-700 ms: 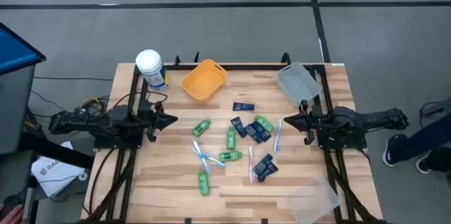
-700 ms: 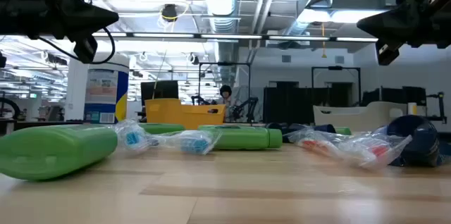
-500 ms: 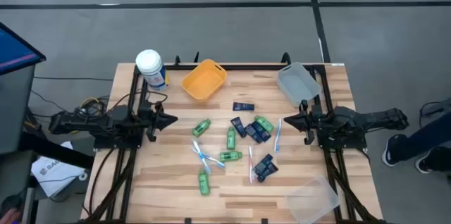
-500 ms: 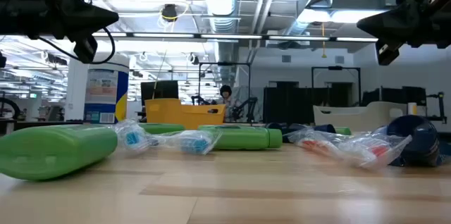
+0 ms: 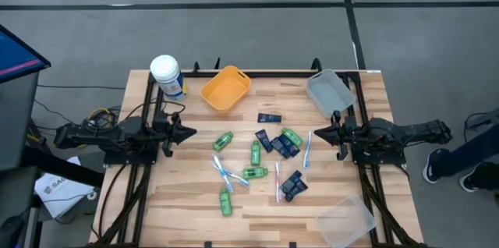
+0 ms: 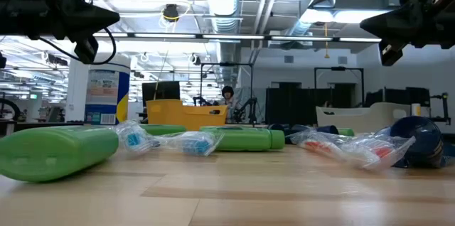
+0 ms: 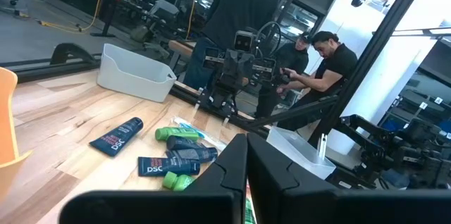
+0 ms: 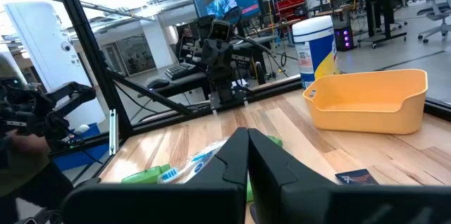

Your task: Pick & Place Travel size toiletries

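Several small green bottles, dark navy tubes and thin white toothbrushes lie scattered flat on the middle of the wooden table. My left gripper hovers shut at the table's left side, above the wood, touching nothing; its fingers show closed in the left wrist view. My right gripper hovers shut at the right side, just right of a toothbrush; its fingers show closed in the right wrist view.
A yellow bin and a white-lidded canister stand at the far left. A grey bin sits at the far right, a clear bin at the near right corner. People stand beyond the table in the left wrist view.
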You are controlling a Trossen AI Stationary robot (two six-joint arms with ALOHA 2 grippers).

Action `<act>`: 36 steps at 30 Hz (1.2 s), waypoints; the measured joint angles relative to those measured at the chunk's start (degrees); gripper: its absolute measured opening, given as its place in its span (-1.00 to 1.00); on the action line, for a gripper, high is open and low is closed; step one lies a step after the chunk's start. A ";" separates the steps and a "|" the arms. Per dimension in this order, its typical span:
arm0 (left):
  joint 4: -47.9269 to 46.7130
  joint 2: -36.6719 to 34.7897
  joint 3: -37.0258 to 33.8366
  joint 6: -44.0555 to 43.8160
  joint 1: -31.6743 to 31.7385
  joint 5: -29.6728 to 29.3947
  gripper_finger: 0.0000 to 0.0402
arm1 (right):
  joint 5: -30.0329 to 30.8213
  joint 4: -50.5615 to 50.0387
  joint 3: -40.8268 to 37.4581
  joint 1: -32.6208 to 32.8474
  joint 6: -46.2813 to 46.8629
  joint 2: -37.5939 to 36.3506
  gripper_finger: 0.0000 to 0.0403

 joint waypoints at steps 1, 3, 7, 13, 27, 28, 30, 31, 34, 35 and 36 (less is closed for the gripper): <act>0.00 0.00 0.01 0.00 0.01 -0.01 -1.00 | 0.00 0.00 0.00 -0.02 -0.02 0.00 -1.00; -0.01 0.01 0.00 0.00 0.01 0.00 -1.00 | 0.00 0.00 0.00 0.00 -0.02 -0.02 -1.00; 0.00 0.01 0.01 0.00 0.00 0.01 -1.00 | 0.00 0.00 0.00 0.00 0.00 -0.02 -1.00; -0.01 0.01 0.00 0.00 0.01 0.00 -1.00 | 0.00 0.00 0.00 -0.01 -0.01 -0.01 -1.00; 0.00 0.00 0.00 0.00 0.01 0.00 -1.00 | 0.00 0.00 0.00 -0.02 -0.02 0.00 -1.00; 0.00 0.01 -0.01 0.00 -0.02 0.00 -1.00 | 0.00 0.02 0.00 -0.02 0.00 -0.02 -1.00; 0.01 0.00 0.00 0.00 -0.02 0.01 -1.00 | 0.00 0.00 0.00 -0.01 -0.01 0.00 -1.00; 0.05 0.01 -0.01 0.00 0.01 -0.01 -1.00 | 0.00 0.01 0.00 -0.01 -0.04 -0.01 -1.00; 0.36 0.01 0.00 0.00 0.00 0.01 -1.00 | 0.67 0.00 0.00 -0.29 -0.82 -0.02 -1.00; 0.57 0.02 0.02 0.00 0.00 -0.01 -1.00 | 1.03 0.00 0.00 -0.54 -1.35 0.00 -1.00; 0.79 -0.01 0.00 0.00 0.01 0.01 -1.00 | 1.05 0.00 0.00 -0.77 -1.42 0.00 -1.00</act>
